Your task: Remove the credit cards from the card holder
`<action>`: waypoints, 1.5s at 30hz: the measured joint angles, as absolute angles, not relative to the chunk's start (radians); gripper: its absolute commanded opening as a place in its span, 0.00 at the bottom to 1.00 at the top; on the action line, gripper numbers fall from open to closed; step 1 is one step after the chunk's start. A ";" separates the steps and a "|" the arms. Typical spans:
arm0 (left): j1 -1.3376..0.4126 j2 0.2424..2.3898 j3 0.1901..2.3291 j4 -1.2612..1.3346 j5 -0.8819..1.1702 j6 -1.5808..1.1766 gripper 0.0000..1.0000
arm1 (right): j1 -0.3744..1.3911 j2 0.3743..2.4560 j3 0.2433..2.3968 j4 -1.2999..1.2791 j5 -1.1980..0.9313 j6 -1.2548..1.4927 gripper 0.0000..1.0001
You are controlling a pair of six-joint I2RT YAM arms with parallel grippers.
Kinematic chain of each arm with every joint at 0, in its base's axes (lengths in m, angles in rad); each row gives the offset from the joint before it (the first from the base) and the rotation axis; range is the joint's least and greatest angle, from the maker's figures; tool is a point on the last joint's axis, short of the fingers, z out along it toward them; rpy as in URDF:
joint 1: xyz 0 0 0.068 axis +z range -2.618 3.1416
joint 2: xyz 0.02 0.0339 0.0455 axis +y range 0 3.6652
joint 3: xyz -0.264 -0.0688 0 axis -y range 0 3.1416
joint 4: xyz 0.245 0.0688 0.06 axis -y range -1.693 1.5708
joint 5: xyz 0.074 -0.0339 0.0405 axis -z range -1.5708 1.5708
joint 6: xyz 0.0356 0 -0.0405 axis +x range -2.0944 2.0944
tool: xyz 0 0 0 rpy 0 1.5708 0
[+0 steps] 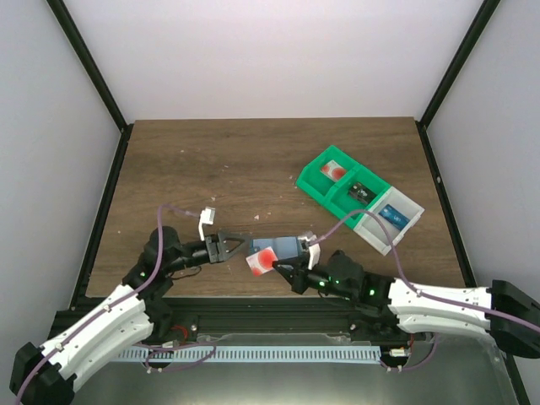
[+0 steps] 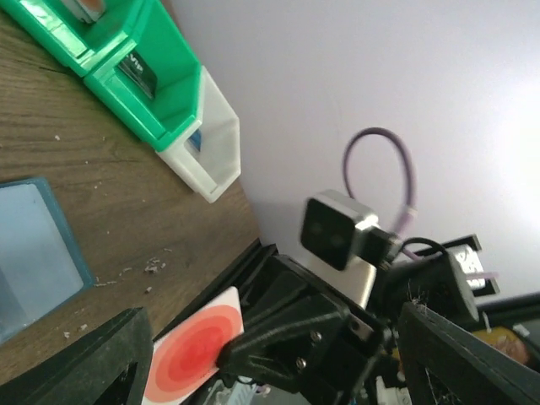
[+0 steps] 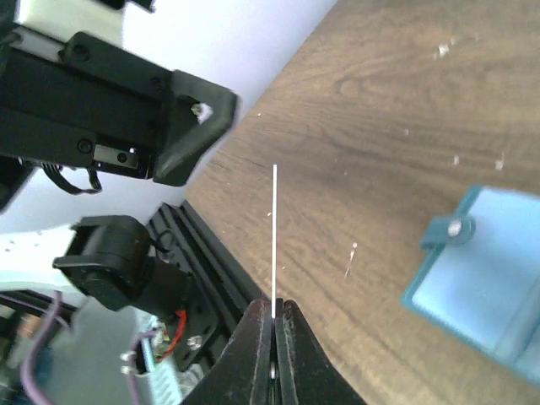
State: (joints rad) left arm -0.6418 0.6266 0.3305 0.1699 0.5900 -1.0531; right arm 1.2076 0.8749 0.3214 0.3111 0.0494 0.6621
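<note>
Credit card (image 1: 262, 261) is out, pinched in our right gripper (image 3: 274, 305) at the card holder's (image 1: 285, 248) 8 o'clock. Our left gripper (image 1: 239, 246) gapes wide. Next we'd probably pass it to our left gripper.

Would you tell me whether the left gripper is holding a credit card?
No, the left gripper stands open and empty, while the right gripper pinches the credit card by its edge.

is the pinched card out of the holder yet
Out: the credit card, clamped in the right gripper, sits clear of the card holder.
</note>
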 measured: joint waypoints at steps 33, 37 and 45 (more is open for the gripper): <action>-0.642 0.569 0.109 0.645 0.704 -1.301 0.00 | 1.208 0.585 0.307 0.330 -0.012 0.947 0.32; -0.642 0.584 0.109 0.650 0.757 -1.278 0.00 | 1.208 0.524 0.350 0.199 -0.046 0.915 0.40; -0.642 0.621 0.162 0.599 0.892 -1.217 0.00 | 1.208 0.504 0.564 -0.156 0.017 0.875 0.41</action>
State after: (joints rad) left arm -0.6418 0.6209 0.1623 0.5991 0.8921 -1.2175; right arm 1.2076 0.5037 0.5644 -0.1558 0.0174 0.8753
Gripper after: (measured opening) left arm 0.018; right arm 0.418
